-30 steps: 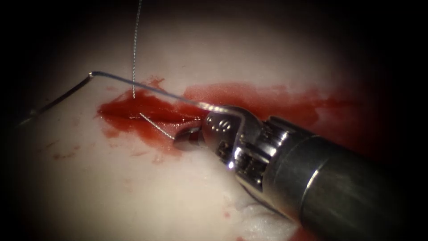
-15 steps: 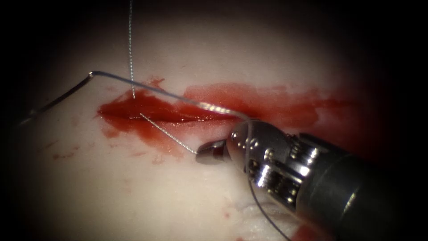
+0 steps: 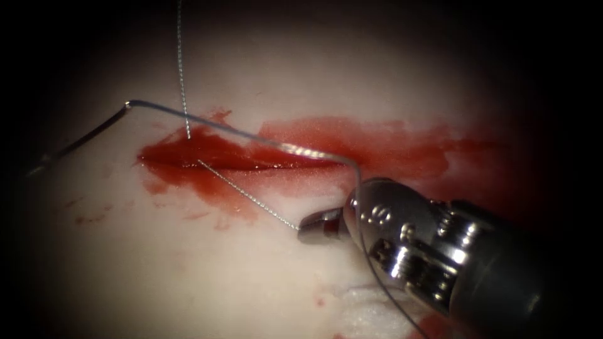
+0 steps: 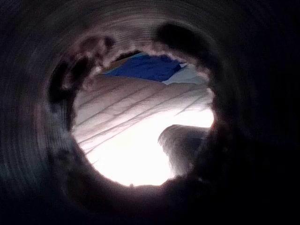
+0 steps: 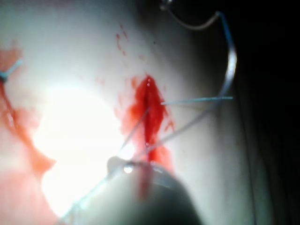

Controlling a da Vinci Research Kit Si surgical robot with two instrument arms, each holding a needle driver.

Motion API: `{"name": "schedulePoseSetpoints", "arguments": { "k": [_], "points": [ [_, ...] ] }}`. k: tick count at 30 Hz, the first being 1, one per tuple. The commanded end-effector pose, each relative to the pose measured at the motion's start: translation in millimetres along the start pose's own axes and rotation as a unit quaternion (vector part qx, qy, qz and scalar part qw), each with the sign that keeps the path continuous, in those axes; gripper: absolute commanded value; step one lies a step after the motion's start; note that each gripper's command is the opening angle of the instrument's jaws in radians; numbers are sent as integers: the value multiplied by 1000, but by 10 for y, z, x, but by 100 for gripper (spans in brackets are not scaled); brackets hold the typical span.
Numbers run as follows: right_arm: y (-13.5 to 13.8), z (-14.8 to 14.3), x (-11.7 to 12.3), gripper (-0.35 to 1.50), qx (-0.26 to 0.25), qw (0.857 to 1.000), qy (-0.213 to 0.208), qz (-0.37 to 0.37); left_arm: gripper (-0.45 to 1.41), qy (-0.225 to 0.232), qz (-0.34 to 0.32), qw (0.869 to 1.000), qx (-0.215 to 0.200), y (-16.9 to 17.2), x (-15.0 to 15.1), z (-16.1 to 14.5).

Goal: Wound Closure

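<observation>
The tissue (image 3: 188, 263) lay pale and broad under me, red fluid (image 3: 377, 144) pooled along the cut (image 3: 239, 160). Past its lit middle the surface fell into dark on every side. My right tool (image 3: 320, 225) sat just below the cut, jaws pressed together on the thread (image 3: 251, 198), which ran taut up into the wound. The needle's thread arched across the cut, the needle at its far left end; bare tissue lay open below and left.

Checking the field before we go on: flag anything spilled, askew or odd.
Red fluid is pooled in the cut and smeared over the tissue to its right. The right tool holds the thread, shut. The needle's thread lies across the cut.
</observation>
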Motion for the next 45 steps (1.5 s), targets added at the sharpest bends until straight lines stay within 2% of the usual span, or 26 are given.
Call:
{"name": "schedulePoseSetpoints", "arguments": {
  "k": [1,14,15,16,17,18,20,22,24,29,33,36,38,40,41,42,43,44,45],
  "points": [
    [7,0,7,-35,1,1000,1,0,-45,-1,4,1000,2,-9,-10,4],
    [4,-4,2,-35,11,1000,-10,6,-45,-1,4,1000,2,-8,-10,4],
    [5,-4,4,-23,8,1000,-9,7,-45,-2,4,1000,1,-7,-10,5],
    [5,-4,6,29,2,1000,-9,8,-45,-4,5,1000,3,-7,-11,5],
    [6,-5,8,71,-11,1000,-6,10,-45,-8,5,1000,0,-6,-11,6],
    [9,-8,12,96,-28,1000,2,13,-45,-20,3,1000,-6,-6,-12,6],
    [15,-18,18,98,-43,999,16,25,-45,-43,-2,999,-24,-2,-14,6],
    [26,-36,26,108,-70,996,39,24,-45,-52,-8,998,-42,3,-15,4],
    [39,-61,33,108,-92,994,57,28,-45,-64,-14,996,-60,7,-17,0],
    [64,-130,40,108,-127,988,65,55,-45,-103,-18,985,-137,23,-24,-11],
    [74,-184,36,114,-149,985,58,61,-45,-139,-24,977,-160,37,-26,-11],
    [71,-213,31,91,-139,986,55,77,-45,-147,-34,975,-160,44,-27,-6],
    [61,-216,31,89,-101,990,54,87,-45,-153,-42,975,-154,44,-27,0],
    [48,-208,35,91,-51,993,66,87,-45,-159,-42,976,-140,44,-27,4],
    [41,-202,37,84,-23,994,75,81,-45,-162,-49,977,-127,43,-26,8],
    [35,-195,40,76,1,993,88,75,-45,-165,-55,978,-118,43,-24,11],
    [27,-186,44,59,26,992,108,66,-45,-168,-58,978,-112,42,-23,14],
    [21,-179,48,32,43,989,129,58,-45,-173,-62,978,-101,42,-21,18],
    [16,-172,53,27,53,985,157,50,-45,-177,-65,977,-95,41,-21,21]
  ]
}}
